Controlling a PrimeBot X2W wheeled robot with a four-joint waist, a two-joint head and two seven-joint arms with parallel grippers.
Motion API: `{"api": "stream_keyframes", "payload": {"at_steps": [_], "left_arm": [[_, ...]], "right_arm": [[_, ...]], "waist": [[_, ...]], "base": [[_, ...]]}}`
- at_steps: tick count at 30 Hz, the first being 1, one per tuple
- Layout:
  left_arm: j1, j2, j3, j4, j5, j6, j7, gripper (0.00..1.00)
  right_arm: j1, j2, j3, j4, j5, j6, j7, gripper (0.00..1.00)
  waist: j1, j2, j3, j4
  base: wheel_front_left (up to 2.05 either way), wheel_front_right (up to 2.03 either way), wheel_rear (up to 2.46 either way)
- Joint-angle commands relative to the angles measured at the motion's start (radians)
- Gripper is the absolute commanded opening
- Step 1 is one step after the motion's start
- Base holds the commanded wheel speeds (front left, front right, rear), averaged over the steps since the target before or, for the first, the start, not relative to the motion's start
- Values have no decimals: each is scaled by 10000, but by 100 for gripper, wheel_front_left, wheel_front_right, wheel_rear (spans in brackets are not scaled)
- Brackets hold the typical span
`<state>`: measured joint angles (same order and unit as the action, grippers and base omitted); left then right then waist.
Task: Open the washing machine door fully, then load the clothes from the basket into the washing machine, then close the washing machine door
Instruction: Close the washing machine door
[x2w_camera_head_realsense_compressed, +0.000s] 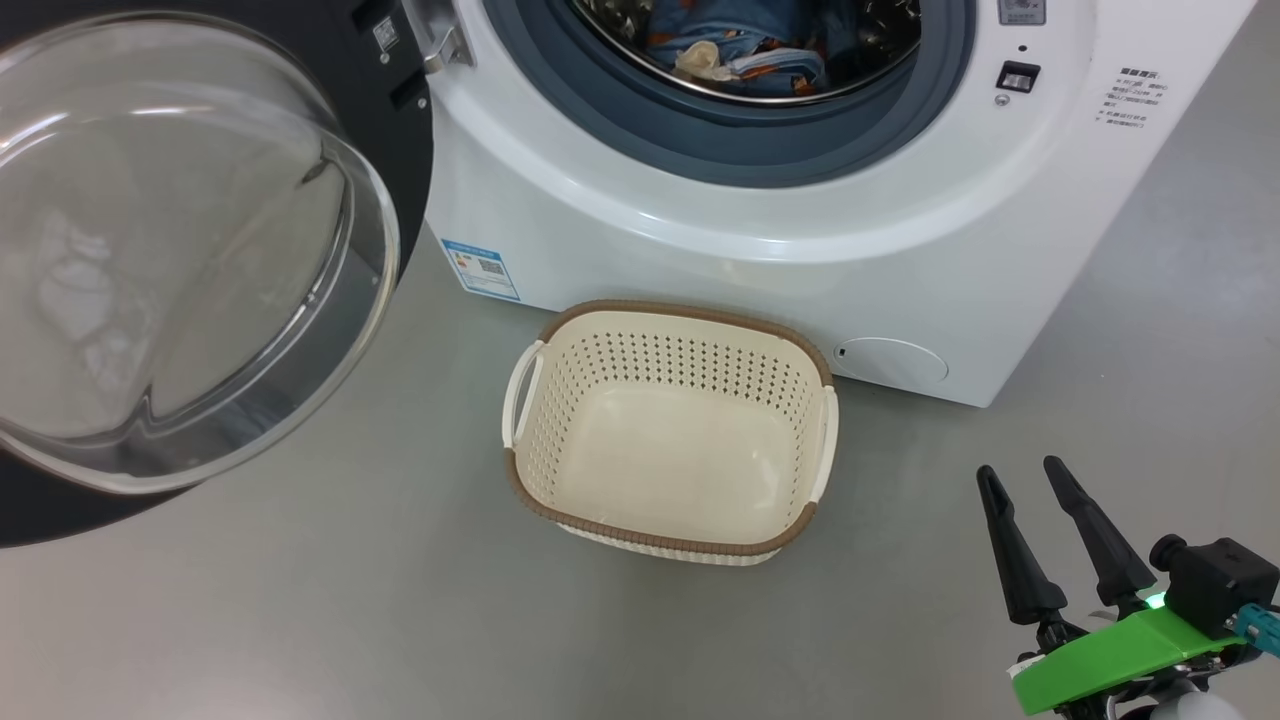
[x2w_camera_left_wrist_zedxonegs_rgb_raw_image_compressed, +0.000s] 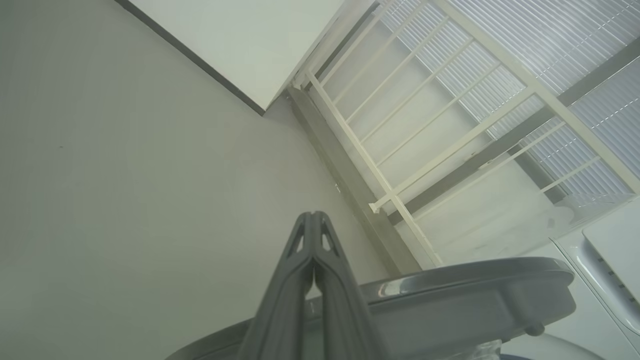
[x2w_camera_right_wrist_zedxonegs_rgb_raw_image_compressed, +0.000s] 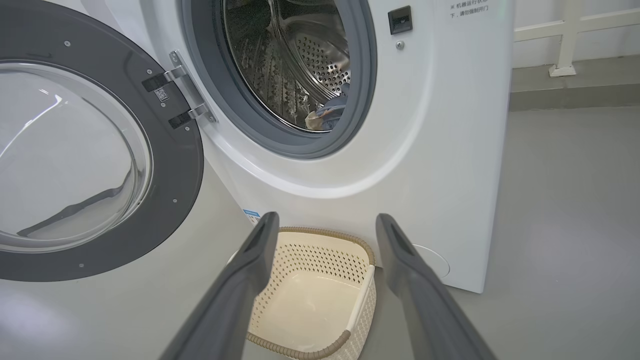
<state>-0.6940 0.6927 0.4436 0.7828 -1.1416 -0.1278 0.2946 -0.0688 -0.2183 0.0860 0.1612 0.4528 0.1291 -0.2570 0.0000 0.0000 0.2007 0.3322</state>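
Note:
The washing machine (x2w_camera_head_realsense_compressed: 760, 250) (x2w_camera_right_wrist_zedxonegs_rgb_raw_image_compressed: 450, 150) stands with its black round door (x2w_camera_head_realsense_compressed: 150, 250) (x2w_camera_right_wrist_zedxonegs_rgb_raw_image_compressed: 75, 160) swung wide open to the left. The light-blue clothes (x2w_camera_head_realsense_compressed: 745, 50) (x2w_camera_right_wrist_zedxonegs_rgb_raw_image_compressed: 327, 112) lie inside the steel drum. On the floor before the machine sits the cream basket (x2w_camera_head_realsense_compressed: 670, 430) (x2w_camera_right_wrist_zedxonegs_rgb_raw_image_compressed: 315, 295), with nothing in it. My right gripper (x2w_camera_head_realsense_compressed: 1020, 478) (x2w_camera_right_wrist_zedxonegs_rgb_raw_image_compressed: 327, 225) is open and holds nothing, low at the right of the basket. My left gripper (x2w_camera_left_wrist_zedxonegs_rgb_raw_image_compressed: 312, 216) is shut on nothing, just above the door's dark rim (x2w_camera_left_wrist_zedxonegs_rgb_raw_image_compressed: 450, 295).
Grey floor (x2w_camera_head_realsense_compressed: 300, 620) spreads around the basket and to the right of the machine. A white railing (x2w_camera_left_wrist_zedxonegs_rgb_raw_image_compressed: 425, 125) and a low ledge stand past the left gripper. A blue sticker (x2w_camera_head_realsense_compressed: 480, 268) and round cap (x2w_camera_head_realsense_compressed: 890, 360) mark the machine's lower front.

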Motion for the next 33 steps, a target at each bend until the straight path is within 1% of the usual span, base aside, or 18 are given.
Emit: {"api": "stream_keyframes", "payload": {"at_steps": [1, 4, 7, 13, 21, 29, 33], "left_arm": [[-320, 925, 89, -51, -107, -28, 301, 0], [-511, 1018, -216, 154, -439, -28, 1203, 0], [-605, 922, -446, 152, -762, -28, 1928, 0], [-489, 776, -675, 58, -1051, -28, 2580, 0], [-123, 518, -719, -316, -1189, -28, 2489, 0], [106, 433, -839, -652, -1119, -28, 2219, 0], [140, 441, -875, -738, -1038, -28, 1880, 0]], "right_arm": [[-180, -100, 226, -256, 1, 16, -48, 100], [-222, -145, 270, -264, -11, 16, -48, 100], [-213, -180, 299, -270, -15, 16, -48, 100], [-221, -245, 358, -288, -16, 16, -48, 100], [-264, -329, 390, -293, -9, 16, -48, 100], [-302, -372, 379, -313, -35, 16, -48, 100], [-375, -394, 440, -323, -31, 16, -48, 100]], "waist": [[0, 0, 44, 37], [0, 0, 102, 73], [0, 0, 139, 134], [0, 0, 226, 153], [0, 0, 342, 95], [0, 0, 442, 58], [0, 0, 505, -5]], "base": [[0, 0, 0], [0, 0, 0], [0, 0, 0], [0, 0, 0], [0, 0, 0], [0, 0, 0], [0, 0, 0]]}}
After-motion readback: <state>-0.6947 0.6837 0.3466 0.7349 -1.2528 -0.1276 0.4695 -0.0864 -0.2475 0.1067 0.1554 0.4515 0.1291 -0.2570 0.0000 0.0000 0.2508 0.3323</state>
